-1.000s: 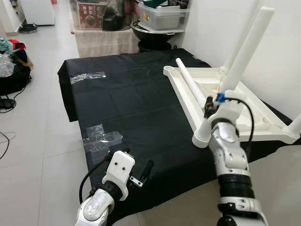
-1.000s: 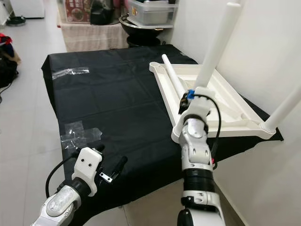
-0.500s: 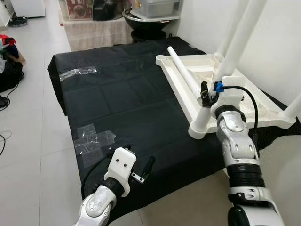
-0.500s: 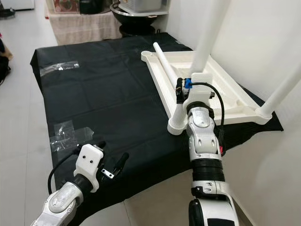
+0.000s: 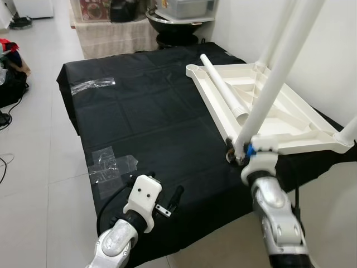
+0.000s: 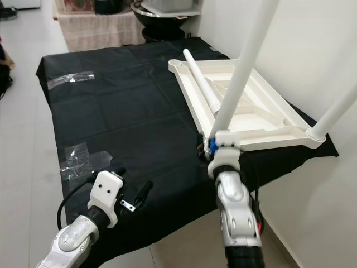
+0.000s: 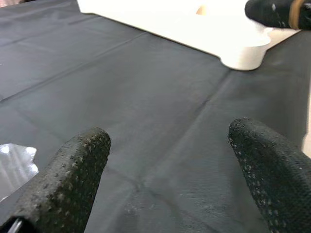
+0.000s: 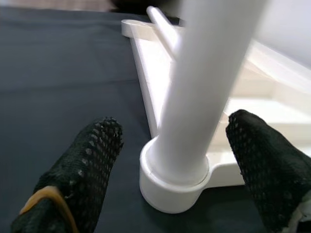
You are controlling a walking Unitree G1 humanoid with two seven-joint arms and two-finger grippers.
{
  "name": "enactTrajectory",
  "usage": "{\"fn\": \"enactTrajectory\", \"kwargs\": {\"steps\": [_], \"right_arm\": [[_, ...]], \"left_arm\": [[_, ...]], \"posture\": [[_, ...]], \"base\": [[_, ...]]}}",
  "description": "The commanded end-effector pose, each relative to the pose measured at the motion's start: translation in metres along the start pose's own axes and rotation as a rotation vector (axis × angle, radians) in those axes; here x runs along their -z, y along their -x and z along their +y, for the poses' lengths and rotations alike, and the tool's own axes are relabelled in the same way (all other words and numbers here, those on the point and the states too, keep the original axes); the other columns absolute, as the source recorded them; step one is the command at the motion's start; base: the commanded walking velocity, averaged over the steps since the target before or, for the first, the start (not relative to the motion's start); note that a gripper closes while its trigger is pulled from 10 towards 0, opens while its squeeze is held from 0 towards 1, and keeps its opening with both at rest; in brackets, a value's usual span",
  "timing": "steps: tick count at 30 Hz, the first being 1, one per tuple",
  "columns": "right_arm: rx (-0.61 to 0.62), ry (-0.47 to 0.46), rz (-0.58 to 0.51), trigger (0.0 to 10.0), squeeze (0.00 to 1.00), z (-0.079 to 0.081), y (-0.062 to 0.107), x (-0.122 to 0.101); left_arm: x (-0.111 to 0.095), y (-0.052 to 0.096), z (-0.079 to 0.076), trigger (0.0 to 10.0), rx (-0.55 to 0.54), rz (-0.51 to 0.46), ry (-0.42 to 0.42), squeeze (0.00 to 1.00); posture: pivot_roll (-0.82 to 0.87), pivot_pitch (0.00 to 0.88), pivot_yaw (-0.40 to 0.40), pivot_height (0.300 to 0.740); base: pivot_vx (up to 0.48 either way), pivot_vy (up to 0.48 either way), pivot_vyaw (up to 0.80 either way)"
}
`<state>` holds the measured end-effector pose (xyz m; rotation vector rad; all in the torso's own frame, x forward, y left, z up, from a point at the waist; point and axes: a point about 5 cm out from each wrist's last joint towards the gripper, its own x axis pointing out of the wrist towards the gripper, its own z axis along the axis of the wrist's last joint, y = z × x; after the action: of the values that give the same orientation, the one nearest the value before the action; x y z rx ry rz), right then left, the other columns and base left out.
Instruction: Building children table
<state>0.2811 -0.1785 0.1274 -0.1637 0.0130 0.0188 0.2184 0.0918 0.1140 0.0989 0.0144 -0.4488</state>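
The white children's table [image 5: 290, 120] lies upside down on a black cloth [image 5: 145, 117], at my right. An upright white leg [image 5: 273, 78] stands in its near corner socket [image 8: 172, 187]. A second mounted leg [image 5: 350, 129] is at the right corner. One loose leg [image 5: 220, 84] lies across the underside. My right gripper [image 5: 231, 153] is open, low in front of the near corner, with its fingers [image 8: 92, 160] either side of the socket and not touching it. My left gripper [image 5: 165, 193] hovers open over the cloth's near edge, holding nothing.
Clear tape pieces [image 5: 111, 164] stick to the cloth, with another strip [image 5: 95, 85] farther back. A white wall [image 5: 329, 50] runs close along the right. Boxes and a black pan [image 5: 173, 25] stand behind the cloth. Tiled floor [image 5: 33, 167] lies to the left, with bags [image 5: 11, 78].
My right gripper has moved down the upright leg to the near corner socket. The left arm has stayed put. The camera shifted slightly.
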Motion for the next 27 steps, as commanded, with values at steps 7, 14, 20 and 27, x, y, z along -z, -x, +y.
{"fn": "enactTrajectory", "kwargs": {"steps": [7, 14, 20, 27], "right_arm": [[-0.205, 0.041, -0.047, 10.0, 0.0, 0.02, 0.022, 0.002], [-0.408, -0.033, -0.124, 10.0, 0.0, 0.046, 0.019, -0.016], [-0.32, -0.086, -0.123, 10.0, 0.0, 0.066, -0.014, -0.036], [-0.243, -0.107, -0.114, 10.0, 0.0, 0.074, -0.044, -0.052]], "left_arm": [[0.005, 0.001, -0.001, 10.0, 0.008, 0.01, 0.002, 0.0], [0.004, 0.001, 0.0, 10.0, 0.006, 0.009, 0.002, 0.0], [-0.004, 0.0, 0.009, 10.0, -0.057, -0.02, 0.042, 0.0], [-0.016, -0.002, 0.019, 10.0, -0.109, -0.061, 0.03, 0.0]], "posture": [[0.03, 0.009, -0.076, 0.74], [0.03, 0.017, -0.075, 0.74], [0.04, 0.025, -0.079, 0.74], [0.05, 0.037, -0.085, 0.74]], "base": [[0.0, 0.0, 0.0], [0.0, 0.0, 0.0], [0.0, 0.0, 0.0], [0.0, 0.0, 0.0]]}}
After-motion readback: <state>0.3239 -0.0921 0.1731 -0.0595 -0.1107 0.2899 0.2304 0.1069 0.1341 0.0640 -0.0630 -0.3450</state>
